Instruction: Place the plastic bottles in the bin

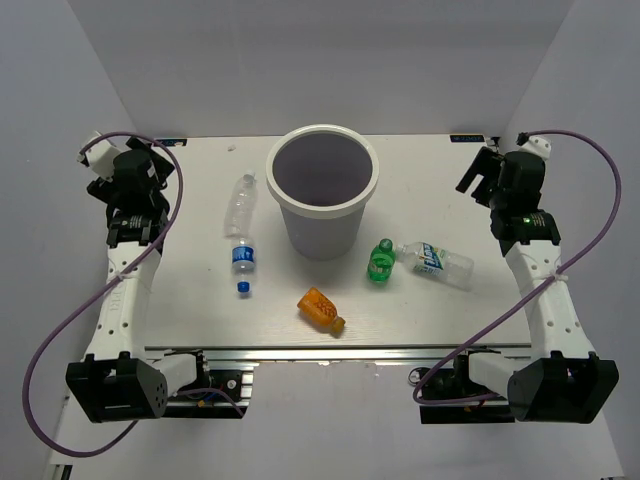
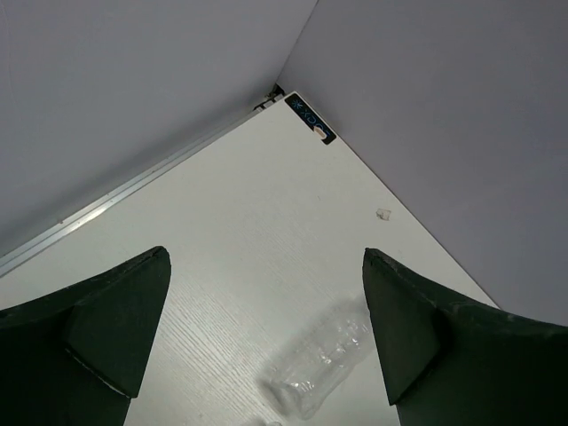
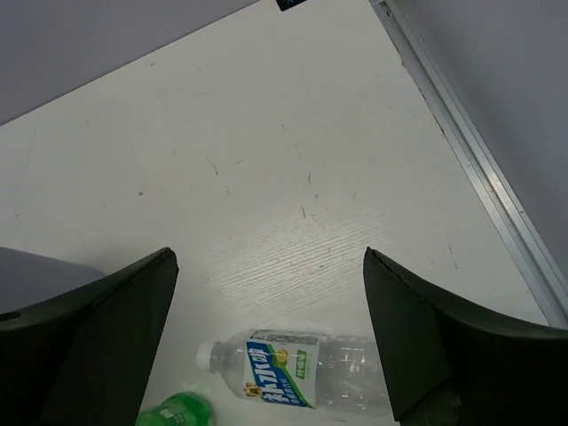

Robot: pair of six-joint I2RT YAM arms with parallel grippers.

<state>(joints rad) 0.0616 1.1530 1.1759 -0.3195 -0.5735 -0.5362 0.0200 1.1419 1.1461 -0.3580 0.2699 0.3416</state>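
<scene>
Bottles: all five sit on the worktop, outside the bin.
- The blue-label bottle lies left of the bin. Its long axis runs far to near, with the cap toward your arm bases.
- The white-blue-label bottle lies right of the bin. Its axis runs roughly left to right, with the neck toward the green bottle just beside it.
- I cannot tell whether the green bottle stands or leans.
- The orange bottle lies on a diagonal in front of the bin, cap toward the near right.

Bin: it stands upright at mid-worktop, mouth up.

Tools: your left tool is spread wide, grips nothing and touches nothing. Your right tool is likewise spread wide and unloaded. Each sits near a far corner, well apart from the bottles.

Surroundings: the worktop is white with a faint grain, and plain pale walls enclose it on three sides.
</scene>
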